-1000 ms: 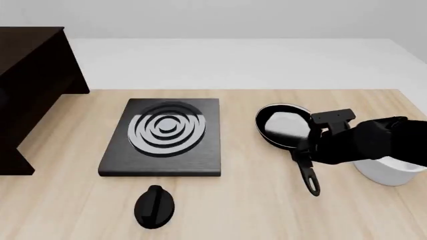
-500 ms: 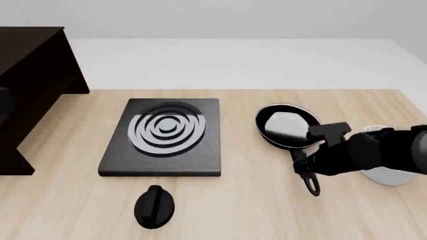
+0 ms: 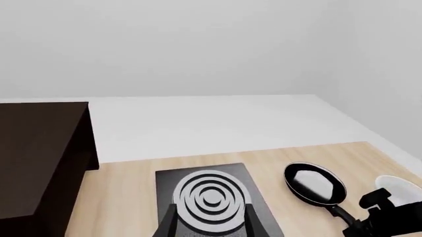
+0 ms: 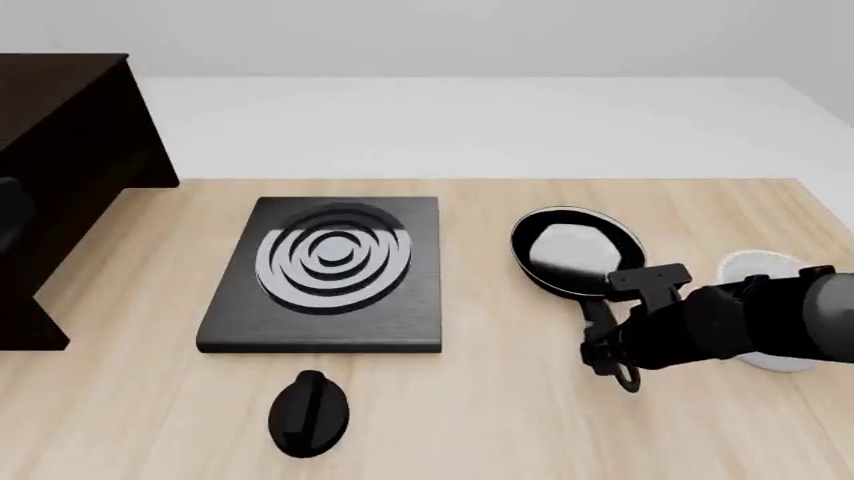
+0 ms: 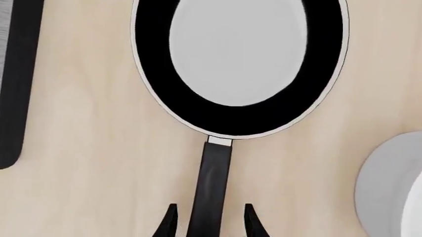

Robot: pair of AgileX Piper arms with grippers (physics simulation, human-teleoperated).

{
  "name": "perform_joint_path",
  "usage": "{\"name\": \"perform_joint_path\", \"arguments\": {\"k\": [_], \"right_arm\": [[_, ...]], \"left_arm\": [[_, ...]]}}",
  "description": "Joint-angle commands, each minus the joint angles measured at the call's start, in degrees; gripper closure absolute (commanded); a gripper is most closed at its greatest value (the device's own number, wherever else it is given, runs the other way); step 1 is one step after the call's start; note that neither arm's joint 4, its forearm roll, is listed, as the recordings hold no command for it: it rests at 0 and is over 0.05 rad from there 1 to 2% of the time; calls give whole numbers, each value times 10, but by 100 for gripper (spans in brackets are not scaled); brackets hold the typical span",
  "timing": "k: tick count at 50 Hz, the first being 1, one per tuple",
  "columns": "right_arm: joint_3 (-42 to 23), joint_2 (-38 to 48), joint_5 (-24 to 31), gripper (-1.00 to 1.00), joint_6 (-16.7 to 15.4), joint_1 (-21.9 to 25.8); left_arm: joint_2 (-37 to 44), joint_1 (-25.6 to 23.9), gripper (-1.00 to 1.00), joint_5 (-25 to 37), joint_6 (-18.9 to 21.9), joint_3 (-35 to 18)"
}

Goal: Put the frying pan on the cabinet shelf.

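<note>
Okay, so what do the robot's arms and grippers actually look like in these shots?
The right arm is matte black and chunky, with rounded link housings and a boxy bracket near the wrist. The right gripper ends in two thin, pointed black fingers, and the left gripper shows similar dark slanted fingers. No cables, markings or coloured parts are visible.

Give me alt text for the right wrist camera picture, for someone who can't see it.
The right gripper has its open fingertips either side of the frying pan's long black handle, above the wooden table. The round pan lies ahead, with a white bowl at one edge and a black stove plate at the other.
</note>
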Motion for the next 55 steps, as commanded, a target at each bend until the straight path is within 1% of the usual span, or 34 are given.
{"name": "perform_joint_path", "arguments": {"k": [1, 2, 5, 9, 12, 19, 22, 29, 34, 38, 39, 40, 41, 42, 43, 45, 46, 47, 49, 50, 51, 52, 53, 55], "right_arm": [[7, -5, -7, -100, -3, -2], [7, -6, -6, 100, -2, -3], [3, -20, -4, 100, -17, -14], [3, -31, -1, 100, -23, -24], [6, -39, -3, 100, -45, -35], [13, -82, 8, 100, -45, -38], [11, -106, 15, 100, -50, -45], [11, -152, 29, 100, -48, -49], [13, -179, 28, 100, -37, -43], [10, -199, 33, 100, -44, -48], [6, -209, 39, 100, -41, -46], [3, -220, 38, 100, -41, -45], [1, -231, 34, 100, -44, -46], [0, -239, 30, 100, -54, -44], [1, -237, 30, 100, -50, -43], [0, -250, 30, 100, -41, -37], [-3, -255, 30, 100, -47, -41], [-4, -263, 29, 100, -64, -45], [-4, -272, 28, 100, -78, -43], [-5, -277, 28, 100, -75, -38], [-6, -283, 27, 100, -76, -38], [-7, -286, 27, 100, -77, -40], [-11, -287, 29, 100, -75, -41], [-14, -296, 28, 100, -82, -43]], "left_arm": [[0, 0, -100, -1, -1, 2], [0, -1, -100, 0, -3, 1], [0, -3, -100, 4, -9, -8], [0, -2, -100, 0, -7, -4], [0, -1, -100, -2, -6, 1], [3, -8, -100, -6, -6, 5], [4, -9, -100, -8, -5, 8], [5, -11, -100, -4, -4, 3], [5, -12, -100, -4, -4, 4], [6, -12, -100, -6, -5, 5], [6, -12, -100, -6, -6, 5], [9, -9, -100, -5, -15, 6], [11, -12, -100, -4, -31, 7], [11, -14, -100, -1, -34, 4], [11, -14, -100, 0, -27, 1], [13, -15, -100, -1, -28, 2], [13, -16, -100, -3, -27, 3], [13, -18, -100, -5, -27, 6], [14, -19, -100, -7, -29, 9], [19, -17, -100, -7, -29, 11], [35, -9, -100, -7, -38, 17], [37, -8, -100, -9, -33, 18], [34, -11, -100, -11, -28, 19], [33, -16, -100, -10, -33, 18]]}}
